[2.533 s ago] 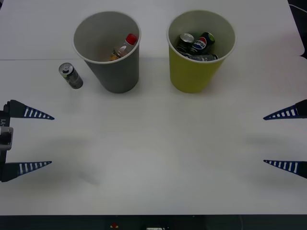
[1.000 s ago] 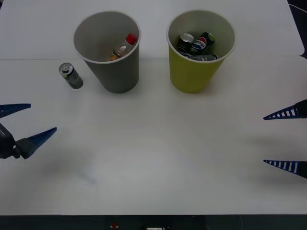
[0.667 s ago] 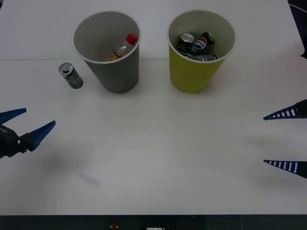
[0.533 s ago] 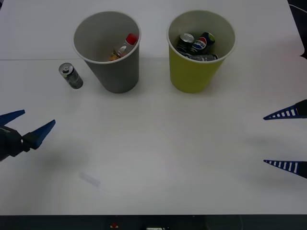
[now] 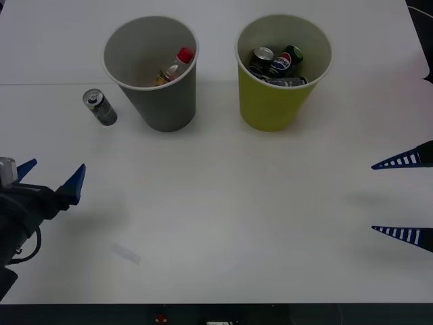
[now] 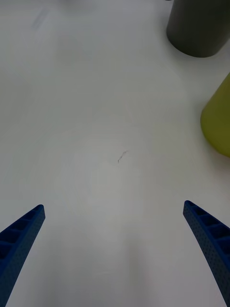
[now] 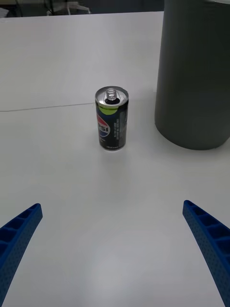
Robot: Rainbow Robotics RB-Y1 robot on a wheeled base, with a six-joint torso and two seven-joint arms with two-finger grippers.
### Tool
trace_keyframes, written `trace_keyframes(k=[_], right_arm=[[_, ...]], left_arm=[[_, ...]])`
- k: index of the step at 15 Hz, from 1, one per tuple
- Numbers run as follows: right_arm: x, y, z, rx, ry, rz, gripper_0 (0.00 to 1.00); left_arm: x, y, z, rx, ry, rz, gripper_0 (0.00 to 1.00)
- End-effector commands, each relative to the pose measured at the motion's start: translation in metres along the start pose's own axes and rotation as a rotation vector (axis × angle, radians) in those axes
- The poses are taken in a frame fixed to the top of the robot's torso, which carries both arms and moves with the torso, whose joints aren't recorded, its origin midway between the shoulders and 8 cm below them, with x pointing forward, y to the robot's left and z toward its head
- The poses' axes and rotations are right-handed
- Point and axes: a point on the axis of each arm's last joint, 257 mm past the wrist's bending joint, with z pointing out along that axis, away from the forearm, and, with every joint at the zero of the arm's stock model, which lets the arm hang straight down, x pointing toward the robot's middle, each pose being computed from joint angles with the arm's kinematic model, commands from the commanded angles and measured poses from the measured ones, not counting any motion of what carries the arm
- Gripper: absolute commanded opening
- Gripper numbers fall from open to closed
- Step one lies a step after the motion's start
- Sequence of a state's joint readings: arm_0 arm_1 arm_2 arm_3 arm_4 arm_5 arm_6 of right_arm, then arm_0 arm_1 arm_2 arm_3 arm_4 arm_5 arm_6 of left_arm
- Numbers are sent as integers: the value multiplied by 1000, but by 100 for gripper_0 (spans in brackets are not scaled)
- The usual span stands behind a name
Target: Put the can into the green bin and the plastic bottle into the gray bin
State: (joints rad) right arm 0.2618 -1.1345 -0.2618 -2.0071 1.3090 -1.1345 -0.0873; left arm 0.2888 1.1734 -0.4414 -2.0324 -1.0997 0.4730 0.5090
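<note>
Roughly half the job looks settled. The plastic bottle (image 5: 172, 66) already lies inside the gray bin (image 5: 166, 105), leaning against the bin's inner wall with its red cap up, so that part needs nothing more. The green bin (image 5: 274, 101) stands just beside the gray one toward the far edge of the worktop (image 5: 223, 217), and it holds several cans already — one with a round logo among them — though how many lie beneath I cannot quite tell from above.

What is left is the can (image 7: 111, 119). It stands upright on the worktop, near the gray bin but clear of it, on the side toward the worktop's left edge, silver top up and lettering facing the left wrist camera.

The left end effector (image 5: 51, 179) hovers low near the left edge of the worktop, on the near side of the can and well apart from it, its blue fingers (image 7: 19, 235) spread wide with nothing between them — lined up, I judge, for an approach to the can. The right end effector (image 5: 402, 198) waits at the right edge, likewise spread wide and empty.

So the remaining work is one grasp, a carry across past the gray bin, and a drop into the green bin.
</note>
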Motion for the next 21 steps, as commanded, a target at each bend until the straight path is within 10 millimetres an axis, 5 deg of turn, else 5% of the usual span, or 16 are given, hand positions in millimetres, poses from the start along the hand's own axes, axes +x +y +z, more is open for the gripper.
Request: trace_keyframes(k=[1, 9, 21], right_arm=[[0, 0, 0, 0, 0, 0, 100], [0, 0, 0, 0, 0, 0, 100], [0, 0, 0, 0, 0, 0, 100]], left_arm=[[11, 1, 11, -15, -48, -6, 100], [23, 8, 64, -107, -148, -21, 100], [-2, -12, 175, -142, -183, -29, 100]])
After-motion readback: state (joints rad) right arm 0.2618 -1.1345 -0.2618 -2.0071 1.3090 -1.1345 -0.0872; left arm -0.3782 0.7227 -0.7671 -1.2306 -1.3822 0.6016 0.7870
